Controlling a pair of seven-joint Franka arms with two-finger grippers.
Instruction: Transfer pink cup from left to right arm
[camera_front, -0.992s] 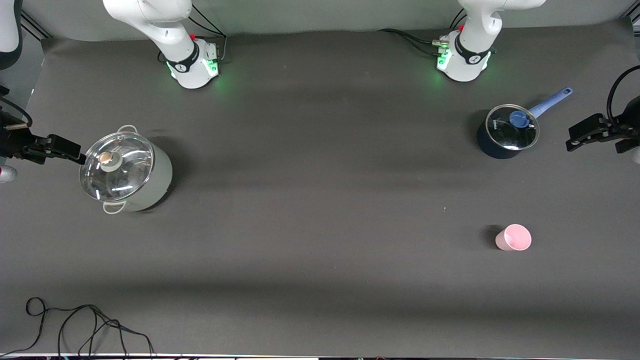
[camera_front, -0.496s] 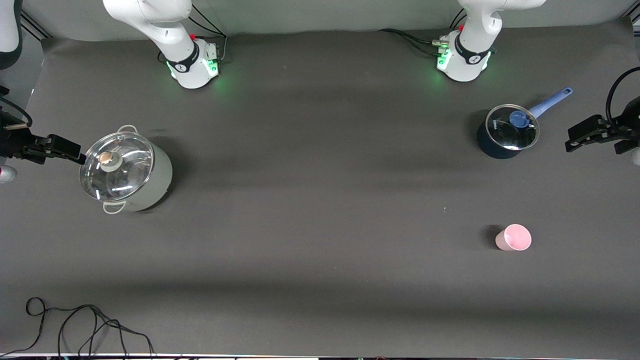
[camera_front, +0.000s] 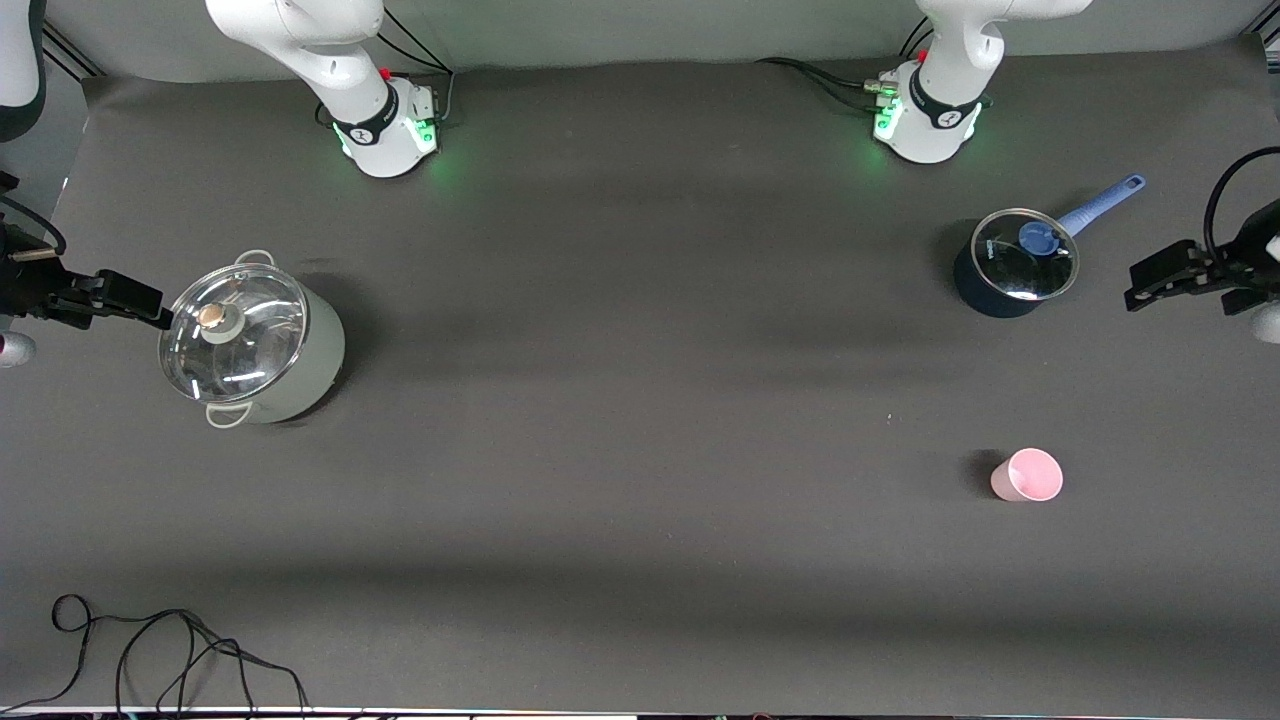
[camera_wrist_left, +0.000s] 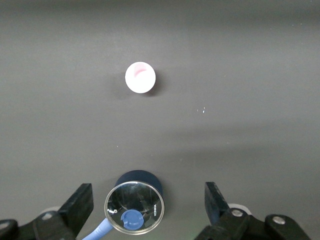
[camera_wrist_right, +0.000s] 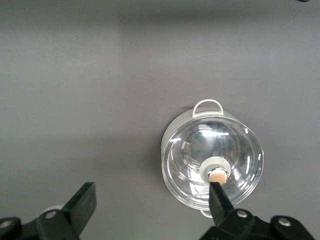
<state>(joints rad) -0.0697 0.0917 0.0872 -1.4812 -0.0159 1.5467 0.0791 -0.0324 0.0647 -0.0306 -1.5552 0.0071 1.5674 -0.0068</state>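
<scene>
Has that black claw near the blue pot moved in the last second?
Yes, slightly. The left gripper, open, has slid toward the blue pot and a little lower in the front view. The pink cup hasn't moved.

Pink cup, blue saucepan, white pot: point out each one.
pink cup (camera_front: 1029, 475), front view, on its open rim.
blue saucepan (camera_front: 1024, 269), front view, on its glass lid.
white pot (camera_front: 236, 335), front view, on its glass lid.

High front camera faces both bases; wrist cameras look straight down.

clear: table around pink cup (camera_front: 1027, 475) | obstacle: blue saucepan (camera_front: 1012, 262) well apart
</scene>
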